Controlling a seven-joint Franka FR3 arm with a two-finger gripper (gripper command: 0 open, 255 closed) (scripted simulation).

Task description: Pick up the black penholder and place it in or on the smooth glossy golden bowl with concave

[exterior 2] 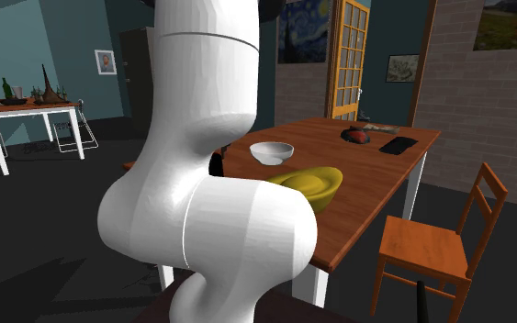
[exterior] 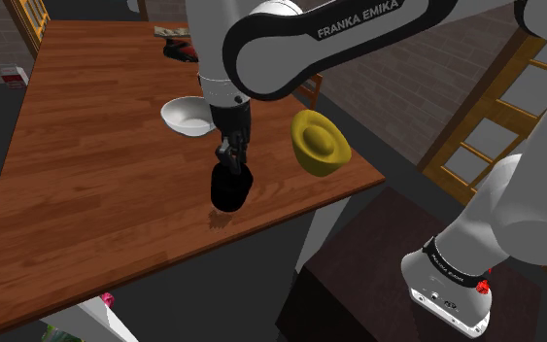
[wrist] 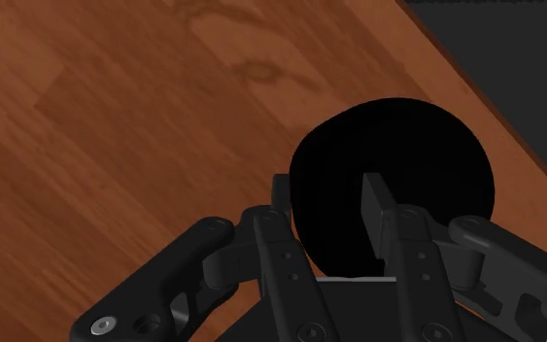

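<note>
Two fingers [wrist: 375, 209] of the gripper [exterior: 230, 158] clamp the black penholder [exterior: 232, 188] by its wall, one inside, one outside, near the wooden table [exterior: 96, 175] edge, between white bowl [exterior: 188, 116] and golden bowl [exterior: 318, 144].

the table [exterior: 96, 175] is reddish-brown wood with darker grain streaks. the penholder [exterior: 231, 189] is plain black. the golden bowl [exterior: 318, 143] on the right is glossy yellow, and the far bowl [exterior: 188, 116] is white. the arm [exterior: 378, 24] is white with dark joints, its gripper [exterior: 232, 153] all black. the chair [exterior 2: 435, 246] is orange-brown.
</note>
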